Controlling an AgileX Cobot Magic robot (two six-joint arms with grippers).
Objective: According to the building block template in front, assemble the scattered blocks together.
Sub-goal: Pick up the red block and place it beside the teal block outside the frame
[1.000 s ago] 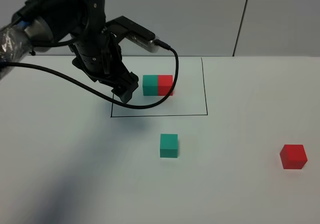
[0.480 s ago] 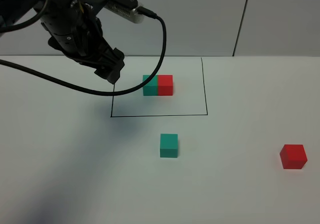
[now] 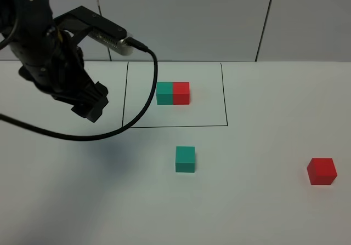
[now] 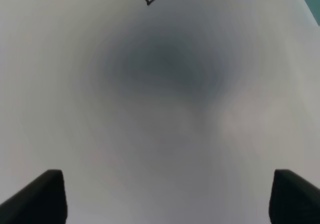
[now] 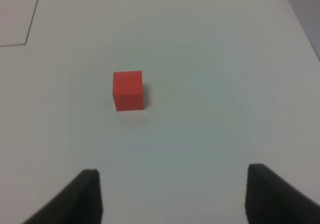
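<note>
A: Anything held?
B: Nope, left tool (image 4: 165, 199) and right tool (image 5: 172, 194) are spread apart, empty. Green cube (image 3: 185, 159) is mid-frame, red cube (image 3: 321, 171) lower right; flat faces should be gripped squarely.

No words, numbers, labels or brand marks can be read on anything here. The only drawn mark is a thin black rectangle (image 3: 175, 126) on the white table (image 3: 263, 212), at twelve o'clock from the loose teal-green cube (image 3: 185, 159).
</note>
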